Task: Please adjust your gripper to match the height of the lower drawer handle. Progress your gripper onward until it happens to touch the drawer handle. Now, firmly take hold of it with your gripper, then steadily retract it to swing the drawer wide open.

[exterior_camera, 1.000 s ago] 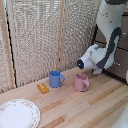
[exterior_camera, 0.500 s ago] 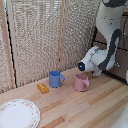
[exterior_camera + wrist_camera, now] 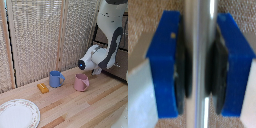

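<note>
In the wrist view my gripper [image 3: 199, 65] is shut on the drawer handle [image 3: 199, 25], a thin silver bar running between the two dark blue fingers [image 3: 165, 65]. Both dark pads press against the bar. Behind it shows the brown drawer front [image 3: 143, 15]. In the exterior view the white and grey arm [image 3: 102, 55] reaches to the exterior view's right, against the dark brown drawer [image 3: 121, 74]. The hand and the handle are hidden there by the arm.
On the wooden table [image 3: 85, 107] stand a blue mug [image 3: 55, 79] and a pink mug [image 3: 81, 82], with an orange block [image 3: 43, 88] and a patterned plate [image 3: 17, 114] toward the exterior view's left. A wicker screen [image 3: 40, 35] stands behind them.
The arm has shifted very slightly near the drawer; mugs, block and plate have not moved.
</note>
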